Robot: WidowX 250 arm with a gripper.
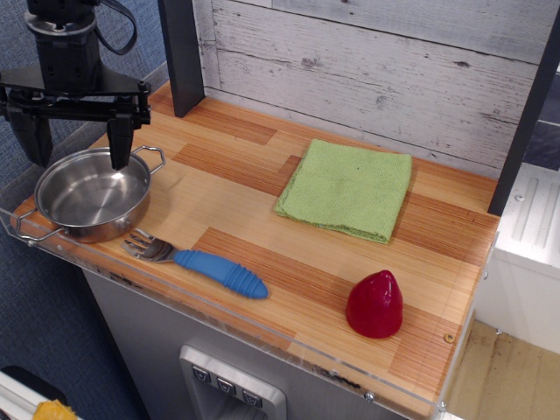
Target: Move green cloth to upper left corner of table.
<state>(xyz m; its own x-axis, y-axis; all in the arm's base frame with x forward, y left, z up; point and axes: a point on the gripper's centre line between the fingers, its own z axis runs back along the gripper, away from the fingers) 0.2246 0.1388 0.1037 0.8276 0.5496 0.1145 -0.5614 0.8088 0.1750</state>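
We're looking down on the worktop [262, 262], wood-plank patterned with a clear acrylic rim along its edges, and the green cloth [346, 188] is our landmark here: it lies flat and folded, roughly square, toward the back of the surface, close to the whitewashed plank wall [376, 70] behind it. Nothing is touching the cloth. Well off to its left we find the gripper [73, 140], black, hanging from the arm, and its two fingers [120, 144] are spread wide apart with nothing between them; they point down over the far rim of a steel pan [87, 197], and we can't tell whether the tips touch the metal. That pan sits left of the cloth and nearer the front edge, with looped handles on both sides. Just beside the pan, in front and left of the cloth, there's a fork with a blue ribbed handle [206, 267] lying on the wood, tines toward the pan. In front of the cloth and slightly right stands a red, rounded cone-shaped object [374, 304], well apart from it. A dark post [182, 54] rises behind and left of the cloth.
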